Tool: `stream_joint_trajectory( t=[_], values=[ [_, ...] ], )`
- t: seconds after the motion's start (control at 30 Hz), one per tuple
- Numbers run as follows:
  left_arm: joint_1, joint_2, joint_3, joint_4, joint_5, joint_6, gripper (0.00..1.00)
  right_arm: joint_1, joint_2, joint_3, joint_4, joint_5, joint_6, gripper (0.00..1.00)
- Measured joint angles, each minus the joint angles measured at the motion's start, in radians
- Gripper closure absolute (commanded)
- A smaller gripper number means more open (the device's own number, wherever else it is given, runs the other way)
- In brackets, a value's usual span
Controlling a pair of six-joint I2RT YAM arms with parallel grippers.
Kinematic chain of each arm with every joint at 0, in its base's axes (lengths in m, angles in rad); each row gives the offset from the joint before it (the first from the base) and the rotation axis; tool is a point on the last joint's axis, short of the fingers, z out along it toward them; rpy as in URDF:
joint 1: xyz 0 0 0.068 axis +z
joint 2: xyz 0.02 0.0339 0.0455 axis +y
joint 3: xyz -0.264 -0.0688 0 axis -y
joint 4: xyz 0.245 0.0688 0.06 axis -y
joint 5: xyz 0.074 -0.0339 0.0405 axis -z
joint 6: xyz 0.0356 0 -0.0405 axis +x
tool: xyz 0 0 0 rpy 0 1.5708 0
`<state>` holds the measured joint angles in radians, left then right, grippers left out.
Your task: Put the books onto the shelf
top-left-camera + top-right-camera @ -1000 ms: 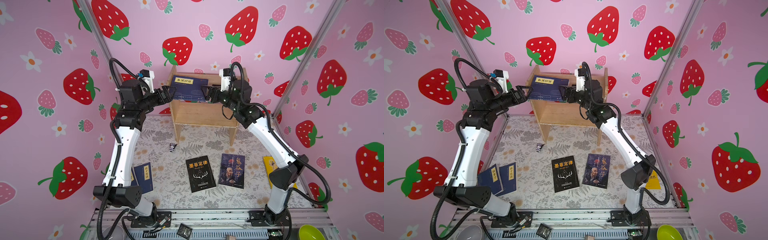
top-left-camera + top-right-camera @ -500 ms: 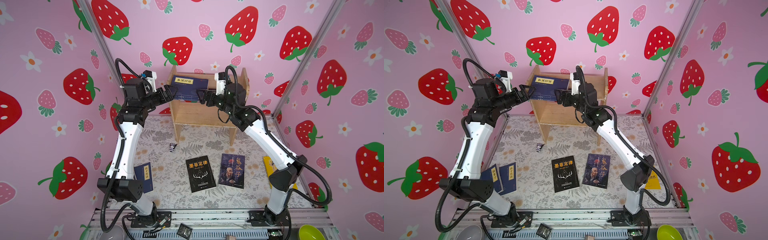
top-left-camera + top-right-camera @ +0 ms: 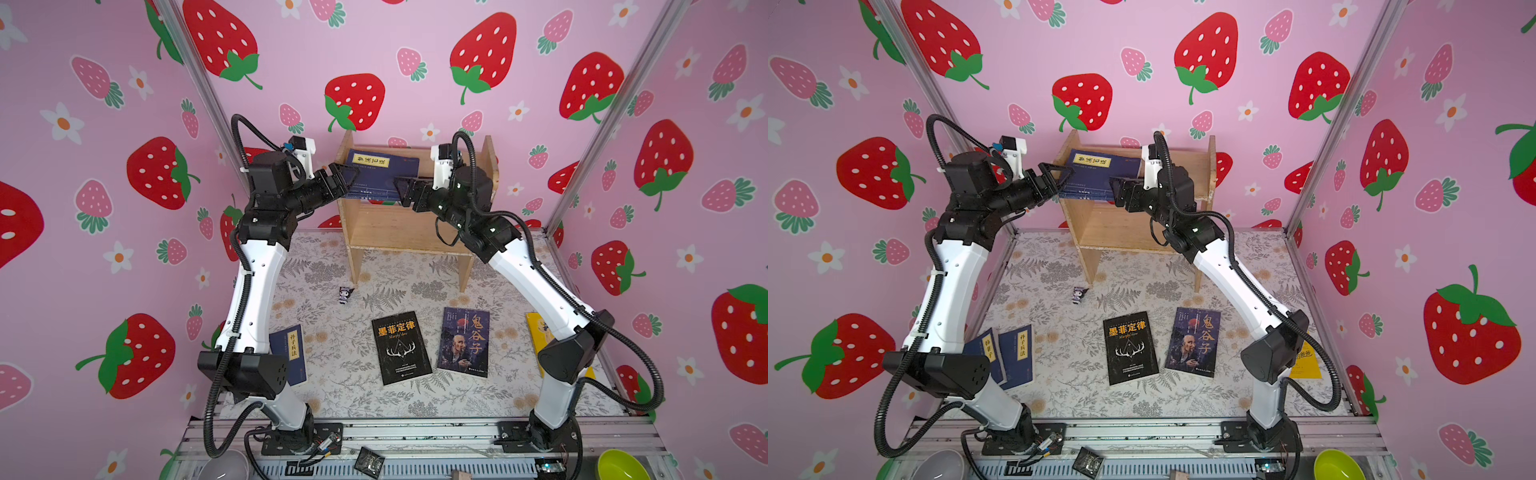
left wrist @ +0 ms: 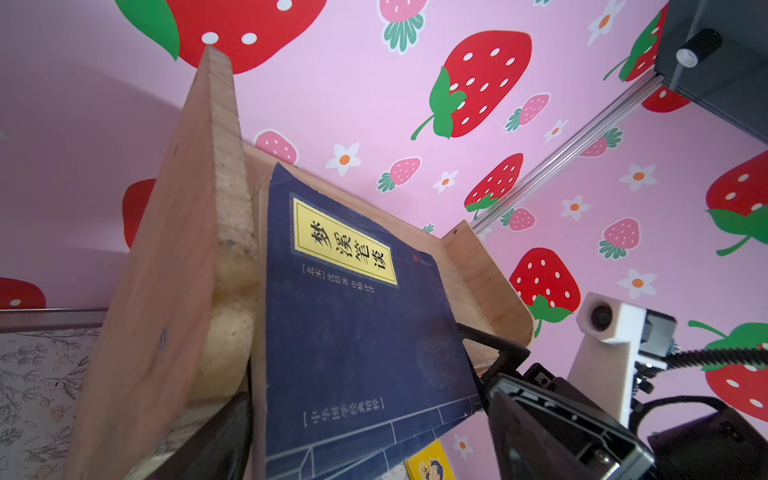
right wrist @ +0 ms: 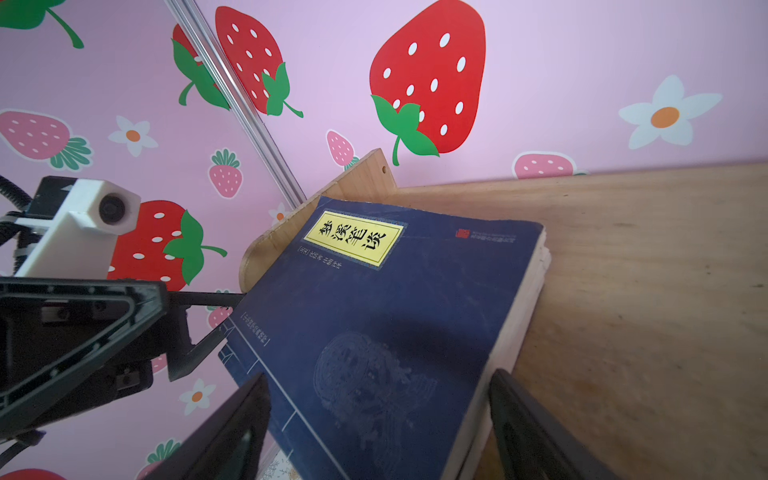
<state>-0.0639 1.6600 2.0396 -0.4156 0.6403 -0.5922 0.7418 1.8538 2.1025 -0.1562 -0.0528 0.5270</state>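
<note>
**Both grippers spread wide at the top tier, five books waiting on the table**

The left gripper [image 3: 341, 178] and the right gripper [image 3: 404, 189] both have their fingers apart and hold nothing. They face each other across the navy book [image 3: 384, 174]. In the right wrist view, one finger [image 5: 239, 428] sits over the book's spine-side corner. The other sits just beside the page edge, and contact cannot be judged there. In the left wrist view the book [image 4: 353, 332] lies hard against the shelf's side panel, straight ahead of that arm's finger [image 4: 226, 436].

The navy book lies flat on the upper tier of the shelf [image 3: 399, 226], toward its left end, with what looks like another volume beneath it. Its long axis runs along the tier, from one gripper toward the other. It still juts past the shelf's front edge, so the likely next step is to push it further in and straighten it.

The books not yet shelved lie well below the fingers, toward the robot's bases.

- The black book [image 3: 401, 347] lies about midway between the arms, its long axis running from the shelf toward the bases.
- The face book [image 3: 465, 343] is just beside it and nearer the right arm.
- The yellow book [image 3: 536, 332] is partly hidden under the right arm.
- The navy pair [image 3: 1007, 353] lies beside the left arm's base, so it is the left arm's to take.

A small figurine [image 3: 345, 294] stands in front of the shelf's left leg, near the left arm's likely path down.
</note>
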Motion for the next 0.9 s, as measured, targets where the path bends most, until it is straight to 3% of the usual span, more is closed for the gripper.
stream_joint_trajectory(
  t=[0.63,0.9],
  values=[
    [-0.022,0.02,0.059,-0.014,-0.016,0.021,0.1,-0.006,0.0,0.0,0.025,-0.005,-0.004,0.17],
    [-0.026,-0.039,-0.012,-0.011,-0.037,0.025,0.1,-0.002,0.0,0.0,0.025,-0.015,-0.021,0.17]
  ],
)
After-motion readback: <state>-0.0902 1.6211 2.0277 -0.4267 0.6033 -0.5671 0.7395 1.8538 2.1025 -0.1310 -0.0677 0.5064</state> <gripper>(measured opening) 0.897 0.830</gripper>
